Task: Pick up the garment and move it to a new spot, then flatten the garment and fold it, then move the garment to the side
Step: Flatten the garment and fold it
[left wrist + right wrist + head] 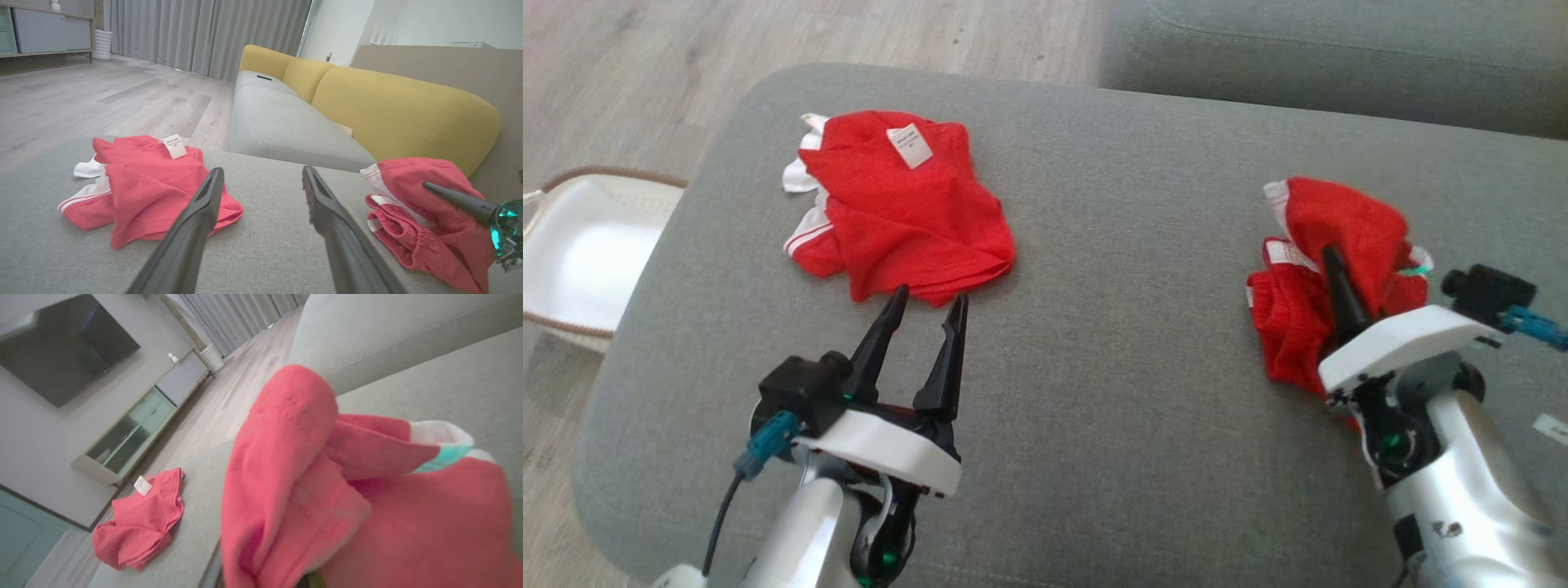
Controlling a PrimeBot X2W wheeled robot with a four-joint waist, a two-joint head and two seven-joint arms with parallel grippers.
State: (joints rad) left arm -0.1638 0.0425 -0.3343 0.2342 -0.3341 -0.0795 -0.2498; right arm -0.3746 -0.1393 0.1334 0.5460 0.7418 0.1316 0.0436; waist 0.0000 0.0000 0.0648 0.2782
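- white basket [572,261], far left, on the floor.
- red top [907,220] lies crumpled on the cushion [1135,286]; its white tag [909,145] is unreadable.
- left gripper [927,300], wide open and empty, points at it.
- right gripper [1333,257] is pinched shut on bunched red shorts [1290,327] at the cushion's right, probably to move them.

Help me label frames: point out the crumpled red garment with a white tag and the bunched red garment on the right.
Crumpled red garment with white tag [907,220]: head view, central cloth.
Bunched red garment on the right [1356,216]: head view, upper fold.
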